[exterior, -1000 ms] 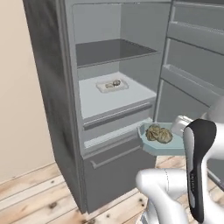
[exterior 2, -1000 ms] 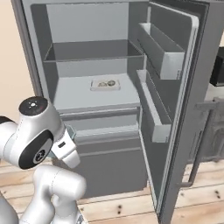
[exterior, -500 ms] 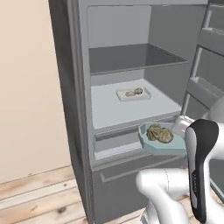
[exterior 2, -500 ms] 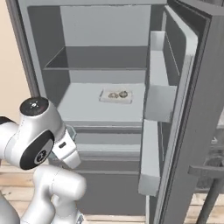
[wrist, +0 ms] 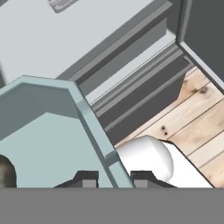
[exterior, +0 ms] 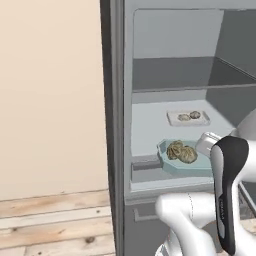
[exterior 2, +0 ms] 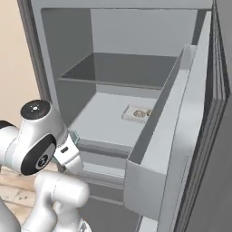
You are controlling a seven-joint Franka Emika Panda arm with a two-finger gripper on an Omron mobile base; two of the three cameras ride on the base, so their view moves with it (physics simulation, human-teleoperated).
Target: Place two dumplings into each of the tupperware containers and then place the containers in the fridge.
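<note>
Step in hand: the teal tub (exterior: 182,161) was judged to be on its way into the fridge (exterior 2: 113,77); it was held level in front of the open compartment, just ahead of the middle shelf (exterior: 155,120) and about level with its front edge

Load: two dumplings (exterior: 181,152) were seen lying together in the teal tub; nothing was seen spilling

Already stored: the whitish tub (exterior: 187,117) was seen resting on the middle shelf towards the back, with two small lumps inside it; in the right base view the same tub (exterior 2: 138,113) lay near the open door (exterior 2: 181,136)

How to do it well: the tub should be kept flat so that the dumplings are not rolled to one wall; it should be carried forward over the shelf lip and set down on the bare part in front of the whitish tub, without that tub being pushed; the rim should be let go only once the base is fully borne by the shelf

Risk: the shelf lip and the door bins were judged the likeliest places for a knock

Jaws: the gripper (wrist: 113,177) was seen clenched on the teal tub's wall, one dark tip on each side of the rim

Tub relative to jaws: the wall ran up between the tips; the tub's floor was spread to the left of them in the hand view, one dumpling just showing at the left edge
</note>
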